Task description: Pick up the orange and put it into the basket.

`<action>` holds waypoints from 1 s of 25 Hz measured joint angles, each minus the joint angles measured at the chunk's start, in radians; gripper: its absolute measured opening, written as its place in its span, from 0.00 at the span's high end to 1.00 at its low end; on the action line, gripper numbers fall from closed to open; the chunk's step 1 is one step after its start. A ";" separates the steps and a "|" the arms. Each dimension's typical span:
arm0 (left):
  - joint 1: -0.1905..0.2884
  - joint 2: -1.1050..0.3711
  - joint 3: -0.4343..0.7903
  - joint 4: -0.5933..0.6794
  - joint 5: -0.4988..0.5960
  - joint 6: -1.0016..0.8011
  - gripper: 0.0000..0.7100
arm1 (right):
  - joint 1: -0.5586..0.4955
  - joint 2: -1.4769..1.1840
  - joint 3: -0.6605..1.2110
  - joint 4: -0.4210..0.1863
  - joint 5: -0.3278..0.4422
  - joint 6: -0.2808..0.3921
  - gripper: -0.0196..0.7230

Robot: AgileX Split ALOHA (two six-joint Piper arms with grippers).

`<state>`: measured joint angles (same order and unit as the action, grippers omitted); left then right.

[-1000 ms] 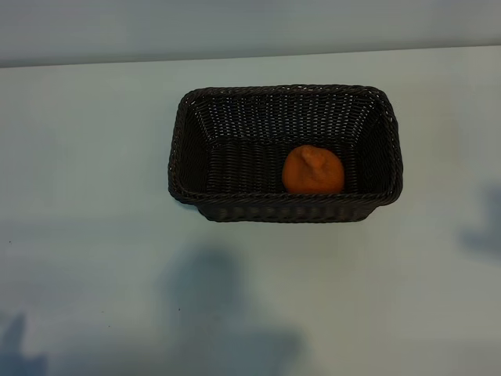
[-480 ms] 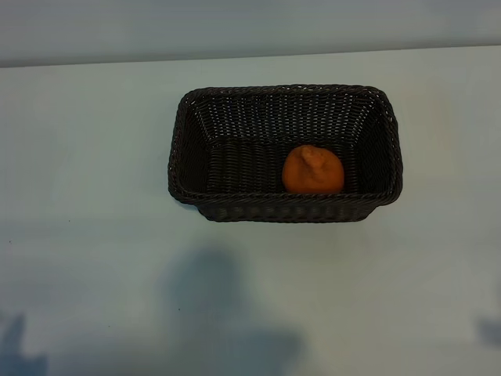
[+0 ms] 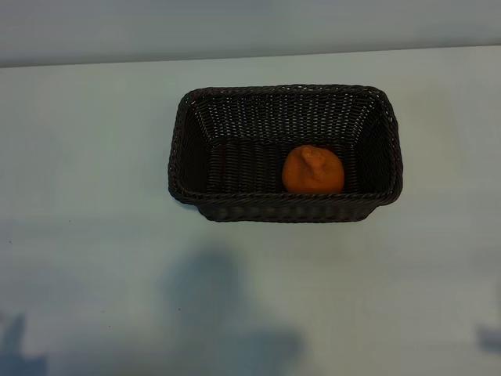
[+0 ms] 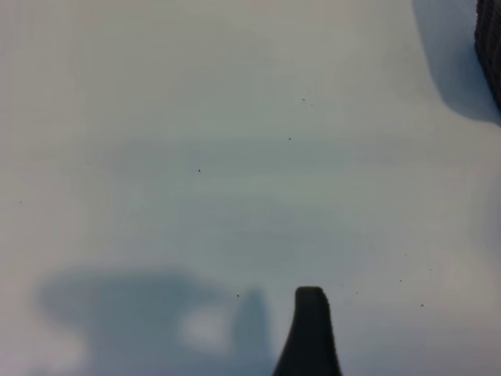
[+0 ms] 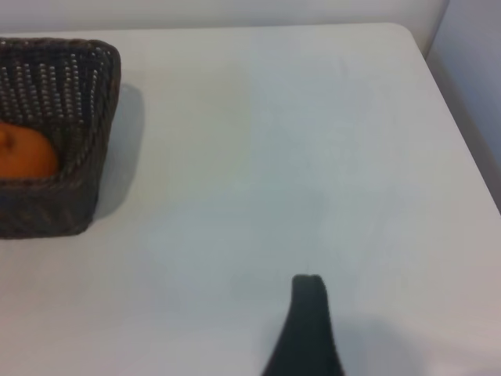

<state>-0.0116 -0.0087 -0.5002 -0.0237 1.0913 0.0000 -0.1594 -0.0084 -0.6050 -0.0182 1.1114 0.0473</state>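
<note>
One orange [image 3: 313, 170] lies inside the basket [image 3: 286, 208] on the white counter [image 3: 94, 157], well apart from both pincers, left [image 4: 311, 329] and right [image 5: 307, 321], spread wide and empty.

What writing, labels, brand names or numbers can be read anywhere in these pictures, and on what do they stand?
None: no view shows any word, number, label or sign.
The basket is plain dark wicker with no tag showing.
The orange inside it bears no sticker on its visible side.
The table is bare of print.
</note>
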 joint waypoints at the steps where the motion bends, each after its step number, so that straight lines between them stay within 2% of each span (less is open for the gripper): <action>1: 0.000 0.000 0.000 0.000 0.000 0.000 0.17 | 0.000 0.000 0.000 -0.001 0.000 0.000 0.21; 13: 0.000 0.000 0.000 0.000 0.000 0.000 0.17 | 0.000 0.000 0.012 0.002 0.054 0.000 0.21; 17: 0.000 0.000 0.000 0.000 0.000 0.000 0.17 | 0.000 0.001 0.071 0.032 0.072 -0.015 0.21; 21: 0.000 0.000 0.000 0.000 0.000 0.000 0.17 | 0.000 0.000 0.080 0.084 0.046 -0.047 0.22; 25: 0.000 0.000 0.000 0.000 0.000 0.000 0.17 | 0.000 0.000 0.084 0.088 0.023 -0.064 0.22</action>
<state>-0.0116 -0.0087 -0.5002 -0.0237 1.0913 0.0000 -0.1594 -0.0084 -0.5214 0.0700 1.1348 -0.0165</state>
